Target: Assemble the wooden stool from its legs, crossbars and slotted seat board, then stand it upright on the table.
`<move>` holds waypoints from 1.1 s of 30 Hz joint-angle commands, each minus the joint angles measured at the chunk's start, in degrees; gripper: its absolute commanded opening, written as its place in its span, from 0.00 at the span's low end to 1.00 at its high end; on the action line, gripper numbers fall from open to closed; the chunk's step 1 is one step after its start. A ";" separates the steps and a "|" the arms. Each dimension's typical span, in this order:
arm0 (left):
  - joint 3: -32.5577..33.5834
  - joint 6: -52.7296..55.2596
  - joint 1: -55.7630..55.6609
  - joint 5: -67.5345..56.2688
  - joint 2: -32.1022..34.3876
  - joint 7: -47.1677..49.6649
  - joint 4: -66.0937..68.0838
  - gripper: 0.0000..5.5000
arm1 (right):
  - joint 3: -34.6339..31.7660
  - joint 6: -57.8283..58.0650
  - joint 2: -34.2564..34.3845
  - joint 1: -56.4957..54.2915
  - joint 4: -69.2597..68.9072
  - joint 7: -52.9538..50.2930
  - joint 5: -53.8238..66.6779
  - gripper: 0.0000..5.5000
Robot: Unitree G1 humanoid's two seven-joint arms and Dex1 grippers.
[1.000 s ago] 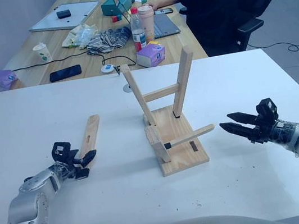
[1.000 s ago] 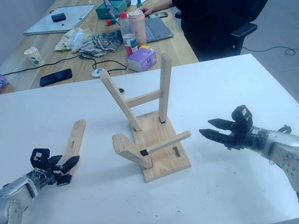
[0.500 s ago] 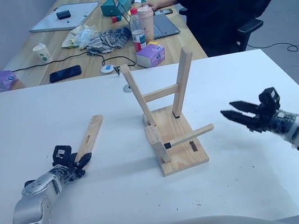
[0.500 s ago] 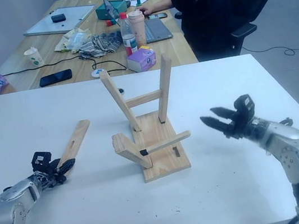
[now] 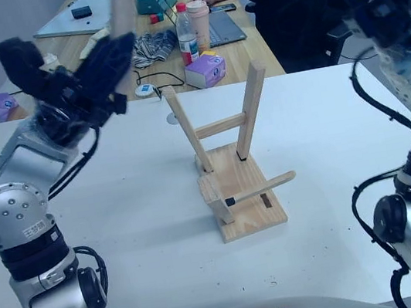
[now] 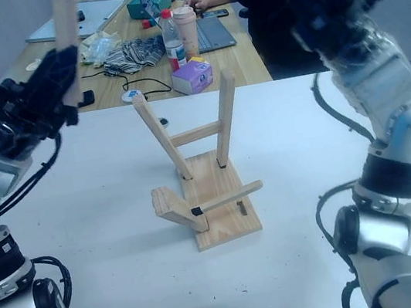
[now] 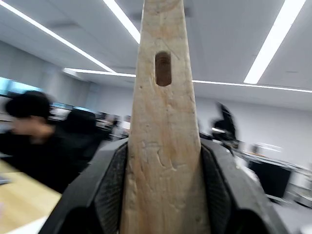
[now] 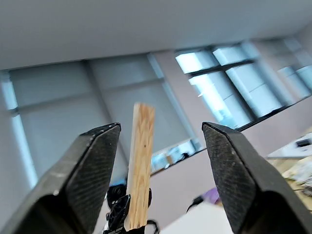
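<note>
half-built stool [image 5: 248, 198] inverted, leg [image 7: 163, 146] aloft

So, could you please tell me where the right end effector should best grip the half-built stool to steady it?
Probably the upright leg on the robot's right, above the crossbar, coming from the right. It stands free there, a narrow bar that open fingers can span.

No legible text, number or sign. Label on bottle [image 5: 188, 41] and print on purple box [image 5: 205, 70], both on far desk, too small to read.
</note>
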 commanded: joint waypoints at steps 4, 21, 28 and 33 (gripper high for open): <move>-2.23 1.84 3.12 -4.48 -0.96 1.28 -2.37 0.37 | 6.55 2.21 2.15 0.01 -2.82 -5.44 7.43 0.56; -7.17 1.32 5.03 -3.03 -1.11 0.50 -5.45 0.37 | 13.62 -1.18 8.02 0.05 -2.33 -12.65 11.93 0.48; -8.12 0.50 4.75 -1.09 -1.08 0.60 -5.41 0.37 | 13.23 -0.51 7.65 -0.11 -2.04 -11.08 11.49 0.42; -8.72 -0.08 5.65 3.15 -0.09 0.98 -3.98 0.52 | 12.89 -0.28 7.38 0.15 -1.87 -9.74 9.25 0.41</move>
